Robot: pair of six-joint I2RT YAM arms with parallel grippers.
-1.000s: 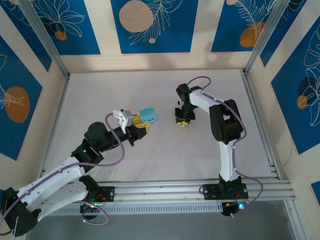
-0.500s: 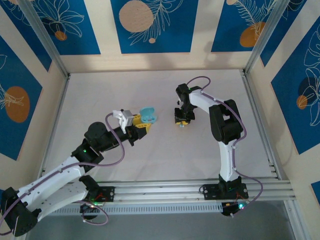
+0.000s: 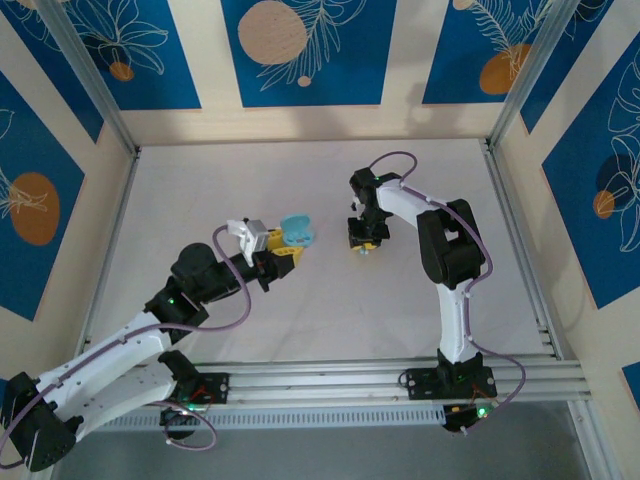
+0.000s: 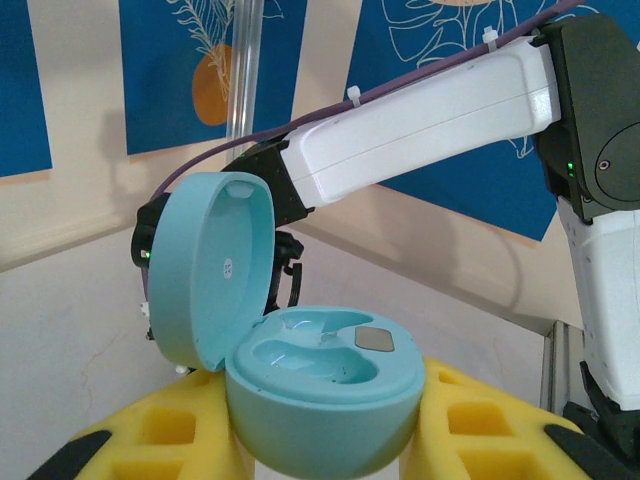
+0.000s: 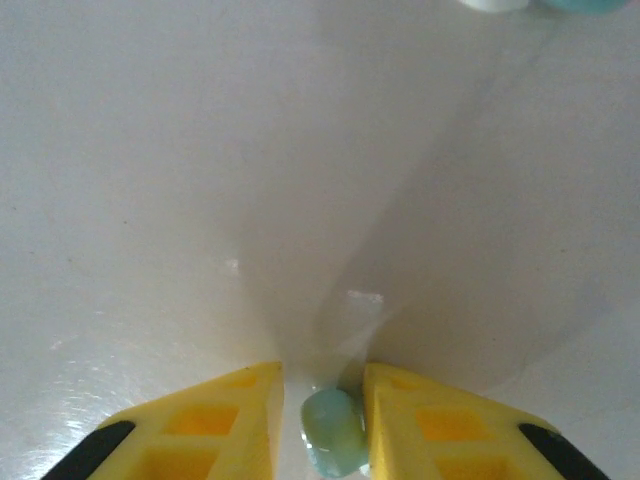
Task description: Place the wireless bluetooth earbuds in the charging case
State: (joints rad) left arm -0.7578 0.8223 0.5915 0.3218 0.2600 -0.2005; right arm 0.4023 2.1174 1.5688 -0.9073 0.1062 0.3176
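The charging case is pale teal with its lid hinged open. My left gripper is shut on its base, a yellow finger on each side, and holds it above the table left of centre. Its two glossy wells are empty. My right gripper points straight down at the table at mid-right. A pale teal earbud lies between its yellow fingers. The earbud touches the right finger, with a slit left at the left finger, so the jaws stand narrowly open.
Two more small pieces, one white and one teal, lie at the top edge of the right wrist view. The right arm's white link crosses behind the case. Aluminium rails and patterned walls bound the white table.
The right arm's wrist has shifted very slightly to the left. The left arm and the case have stayed put.
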